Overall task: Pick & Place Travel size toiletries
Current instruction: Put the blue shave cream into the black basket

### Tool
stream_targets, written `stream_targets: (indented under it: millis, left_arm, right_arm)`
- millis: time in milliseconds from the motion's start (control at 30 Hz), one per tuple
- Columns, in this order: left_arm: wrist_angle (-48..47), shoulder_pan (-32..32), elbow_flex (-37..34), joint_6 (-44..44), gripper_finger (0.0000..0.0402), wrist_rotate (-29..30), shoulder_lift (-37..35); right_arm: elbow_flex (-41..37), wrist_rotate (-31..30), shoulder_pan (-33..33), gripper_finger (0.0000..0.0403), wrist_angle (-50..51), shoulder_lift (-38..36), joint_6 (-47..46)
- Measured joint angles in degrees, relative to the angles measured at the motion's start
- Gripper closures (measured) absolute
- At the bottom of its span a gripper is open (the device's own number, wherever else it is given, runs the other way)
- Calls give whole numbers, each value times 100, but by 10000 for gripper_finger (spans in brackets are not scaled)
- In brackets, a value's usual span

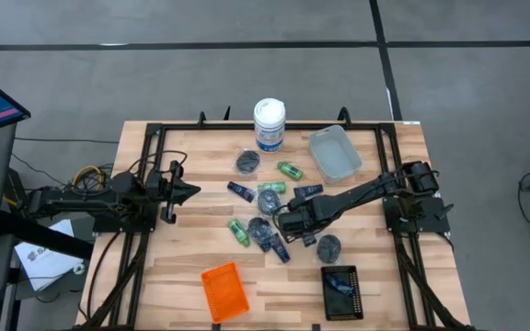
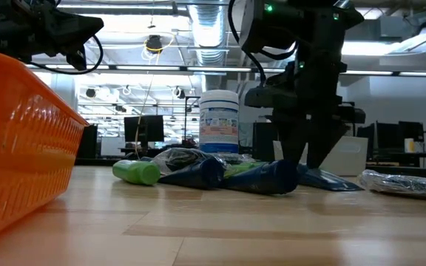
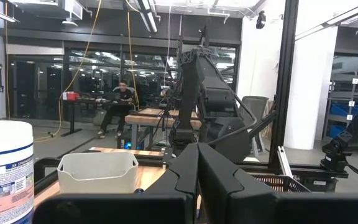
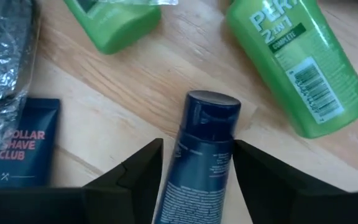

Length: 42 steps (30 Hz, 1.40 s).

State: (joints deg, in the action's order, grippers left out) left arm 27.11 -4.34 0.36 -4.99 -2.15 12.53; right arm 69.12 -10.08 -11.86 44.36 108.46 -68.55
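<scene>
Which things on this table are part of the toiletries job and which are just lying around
Job: green bottles, dark blue tubes, wrapped grey pucks, black tray already holding one blue item; right claw straddling a blue tube, fingers either side.

Lying about: white wipes canister, clear tray, orange tray; left claw parked at the left edge.

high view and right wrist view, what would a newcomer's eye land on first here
A heap of small bright green bottles and dark blue flat tubes is strewn across the middle of the wooden table. The right hand sits low in the heap, its fingers either side of one dark blue tube. The left hand waits at the table's left edge.
</scene>
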Motion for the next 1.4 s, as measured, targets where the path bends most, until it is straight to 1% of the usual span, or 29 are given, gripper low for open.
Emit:
stream_targets:
  millis: [100,133,267,433,533,767,900,1067,1200,1300,1400]
  left_arm:
    - [-5,-2,-1,-1,401,1,0]
    - [-2,-1,-1,0,401,1,1]
    - [26,-1,0,2,401,0,24]
    - [9,-2,0,0,401,2,74]
    - [20,-2,-1,1,401,2,72]
    - [34,-2,0,0,401,2,72]
    - [37,-2,-2,0,401,2,72]
    - [39,-2,-1,1,401,2,72]
    - [42,-1,0,1,401,2,72]
    - [42,0,-1,2,401,2,72]
    - [42,-2,0,2,401,0,72]
  right_arm:
    - [25,229,2,224,-194,255,230]
    - [29,405,0,226,-218,338,363]
    - [208,777,26,227,-34,612,602]
    - [405,684,20,234,240,576,741]
    - [392,677,21,254,259,463,769]
    - [383,699,57,334,299,386,905]
    - [447,653,57,353,266,377,1030]
    - [967,505,-25,351,479,377,1349]
    - [1616,373,-212,352,1210,377,1407]
    - [2040,350,-474,352,1791,375,1199]
    - [2317,345,-862,351,2248,368,760]
